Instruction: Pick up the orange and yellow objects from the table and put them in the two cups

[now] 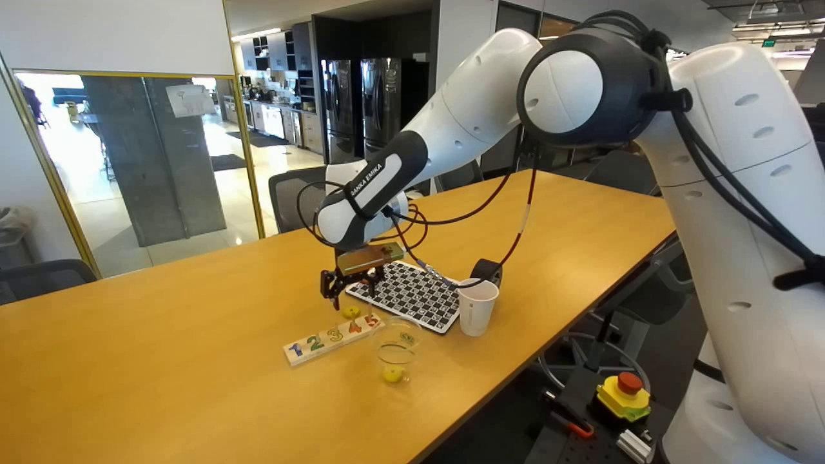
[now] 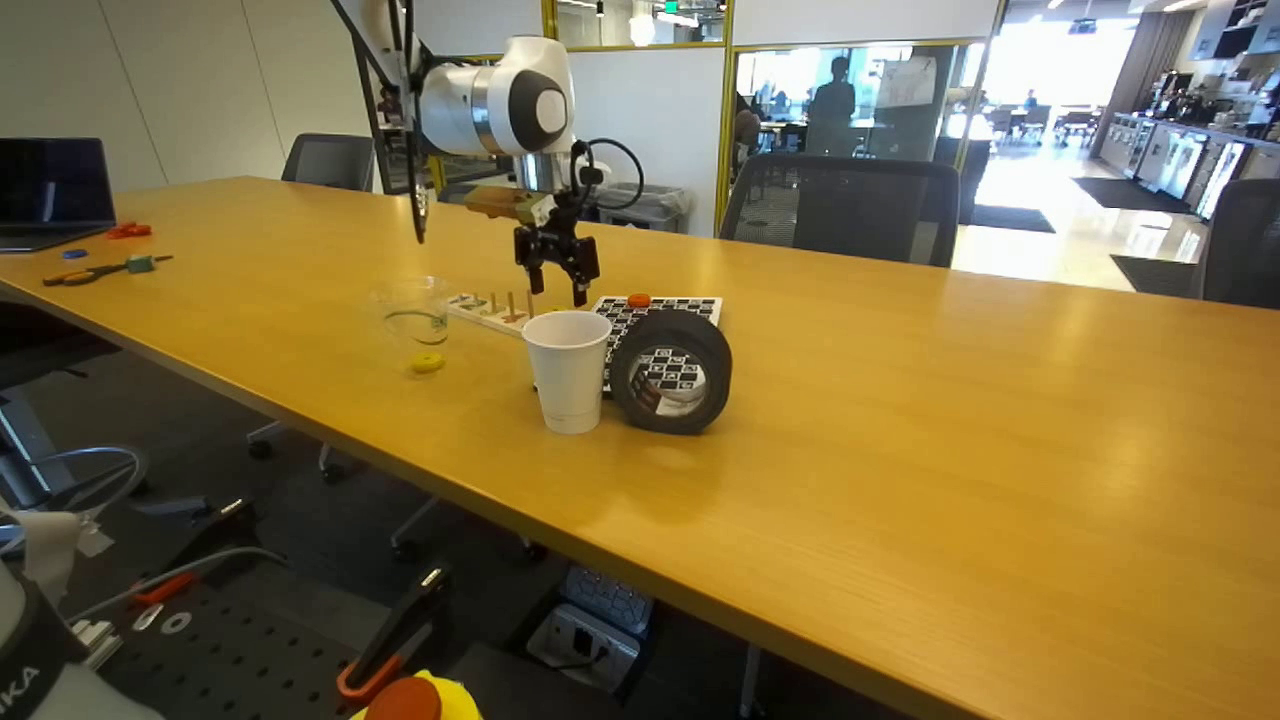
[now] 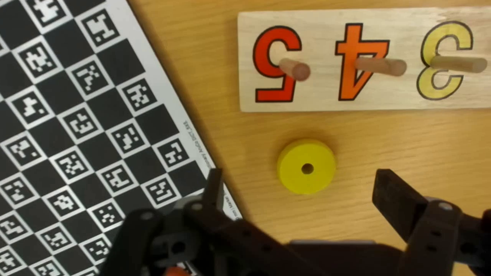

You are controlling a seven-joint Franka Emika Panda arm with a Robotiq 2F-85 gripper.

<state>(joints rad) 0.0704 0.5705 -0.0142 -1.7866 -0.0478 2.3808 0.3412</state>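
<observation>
We are facing a wooden table (image 1: 161, 361) bearing a checkered board (image 1: 412, 296). The claw (image 2: 558, 292) is hovering, jaws wide, gripping nothing. A white cup (image 1: 475, 314) is hiding its floor; a clear cup (image 1: 385, 341) is holding a yellow disc (image 1: 393, 374). Another yellow disc (image 3: 307, 179) is lying beneath the claw, an orange disc (image 2: 639, 300) on the board.

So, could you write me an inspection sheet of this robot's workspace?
Surface: light-brown wooden table, smooth.
Job's things: yellow disc lying beside the number strip; second yellow disc at the bottom of the clear cup; orange disc on the checkered board; white cup upright, inside bottom hidden.
Clutter: number strip, checkered board, black tape roll beside the white cup, laptop.
Gripper: open above the yellow disc, holding nothing.
Cables: dark, hanging in loops from the arm.
Surroundings: office chairs, fridges, a red button on a yellow box.
</observation>
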